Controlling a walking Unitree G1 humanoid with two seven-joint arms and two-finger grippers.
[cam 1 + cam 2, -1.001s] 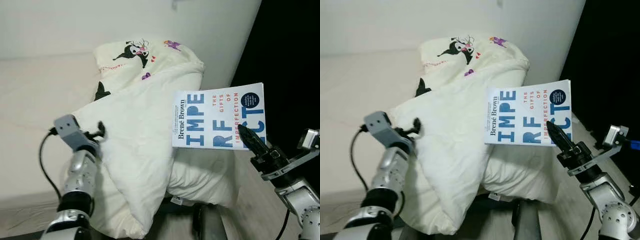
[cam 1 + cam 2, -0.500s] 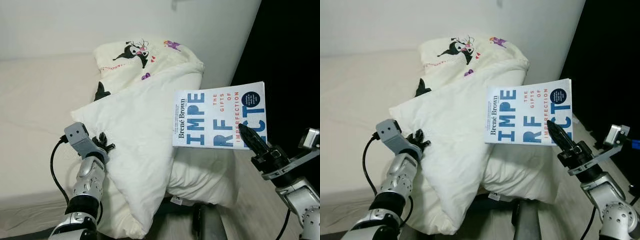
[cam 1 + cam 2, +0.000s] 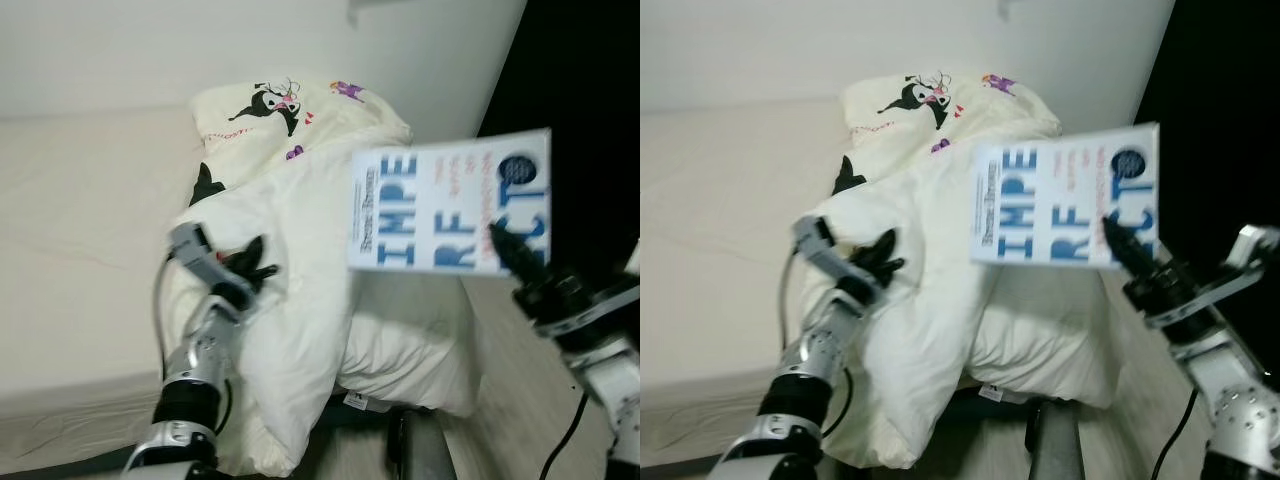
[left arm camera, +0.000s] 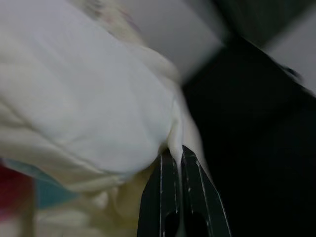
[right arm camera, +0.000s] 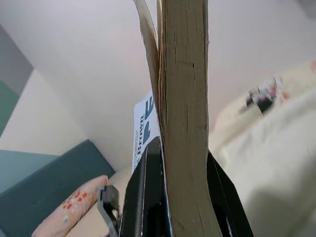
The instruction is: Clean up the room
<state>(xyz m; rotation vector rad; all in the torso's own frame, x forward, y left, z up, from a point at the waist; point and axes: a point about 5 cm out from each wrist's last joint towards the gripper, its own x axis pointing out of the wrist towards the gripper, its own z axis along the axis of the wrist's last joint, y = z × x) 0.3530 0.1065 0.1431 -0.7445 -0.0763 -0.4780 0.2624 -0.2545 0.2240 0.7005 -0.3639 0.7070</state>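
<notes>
Left eye view, book: the right gripper (image 3: 505, 243) holds up a white paperback book with blue block letters (image 3: 448, 200), clamped at its lower right corner. The cover faces the camera, long axis level, title lines running upward; it is blurred.
Left eye view, bedding: a heaped cream quilt (image 3: 310, 270) lies folded, showing a side printed with black cartoon figures (image 3: 270, 110), on a bed with a beige sheet (image 3: 80, 230). The left gripper (image 3: 255, 262) is at the quilt's near fold.
Right eye view, room: a plain white wall (image 3: 840, 45) stands behind the bed; a black area (image 3: 1230, 130) lies to the right, with pale floor (image 3: 1130, 420) beside the bed's corner.
Left wrist view, fingers: the two black fingers (image 4: 168, 170) are clenched on a thin fold of the quilt, which billows beyond them against darkness.
Right wrist view, fingers: the fingers (image 5: 148, 197) grasp the book edge-on, its tan page block rising between them, the cover bowing away slightly.
</notes>
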